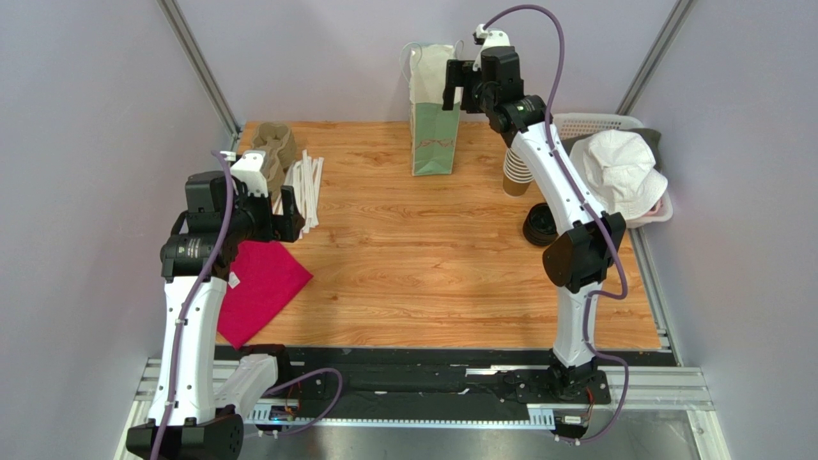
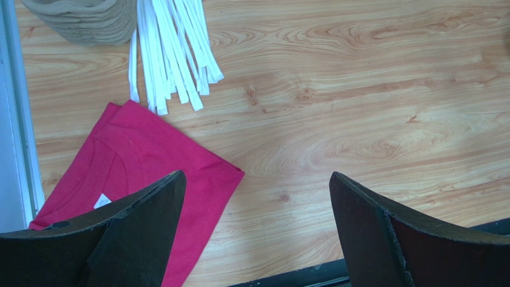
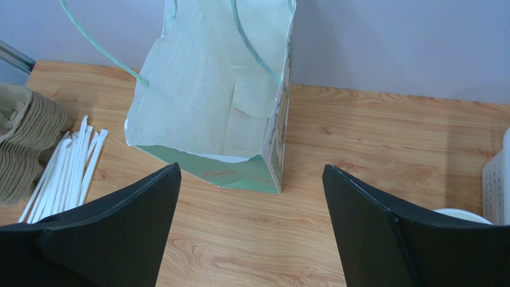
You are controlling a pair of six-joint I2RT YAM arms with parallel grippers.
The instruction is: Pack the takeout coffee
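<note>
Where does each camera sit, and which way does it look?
Top view: fixed above and behind, looking down on the table; left arm and right arm show.
Left wrist: on the left arm, facing down at red cloth and white straws; open left fingers show.
Right wrist: on the right arm, facing the green bag's mouth; open right fingers show.
Shared: white straws appear in all three.

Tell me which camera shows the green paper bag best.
Right wrist: it looks close-up into the green paper bag, open mouth and pale lining plain. Top external shows the bag small, upright, from outside. Left wrist misses it.
</note>
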